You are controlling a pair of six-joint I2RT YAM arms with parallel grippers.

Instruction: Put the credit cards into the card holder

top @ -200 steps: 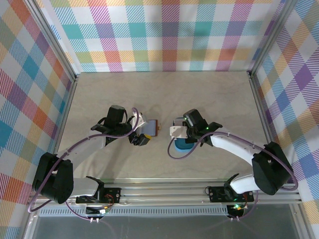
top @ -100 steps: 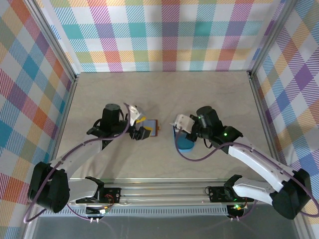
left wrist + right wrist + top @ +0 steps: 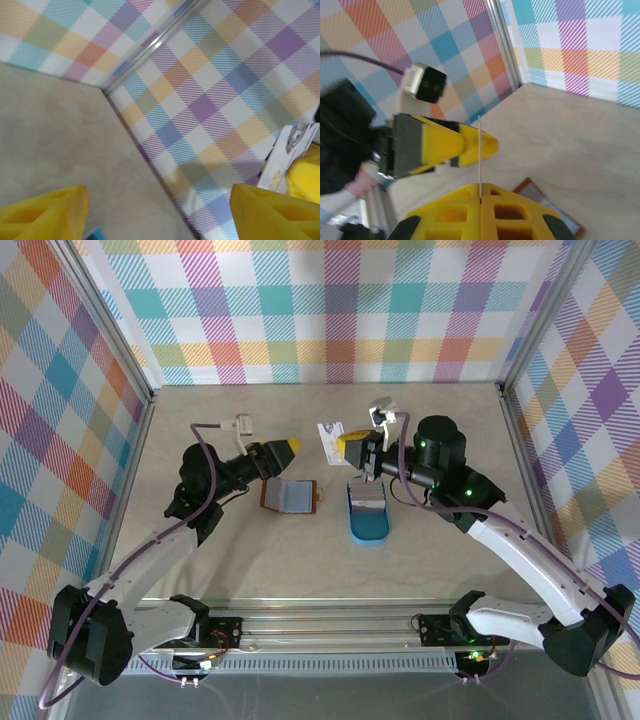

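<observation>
My right gripper [image 3: 346,445] [image 3: 481,187] is shut on one credit card [image 3: 330,435], raised above the table. In the right wrist view this card [image 3: 479,147] shows edge-on as a thin white line. My left gripper [image 3: 284,449] [image 3: 160,212] is open and empty, and points at the card from the left, a short gap away. In the left wrist view the card [image 3: 292,152] shows at the far right. The card holder [image 3: 290,495] [image 3: 547,205] lies open on the table below both grippers. More grey credit cards [image 3: 368,502] rest in the blue tray [image 3: 370,535].
The blue oval tray sits just right of the card holder. Plaid walls with metal corner posts [image 3: 520,430] close the table in at the back and on both sides. The arm bases and a rail [image 3: 330,625] line the near edge.
The right gripper has lifted a card up and back from the blue tray. The left gripper has risen off the card holder and turned toward the card, its jaws narrowing a little.
</observation>
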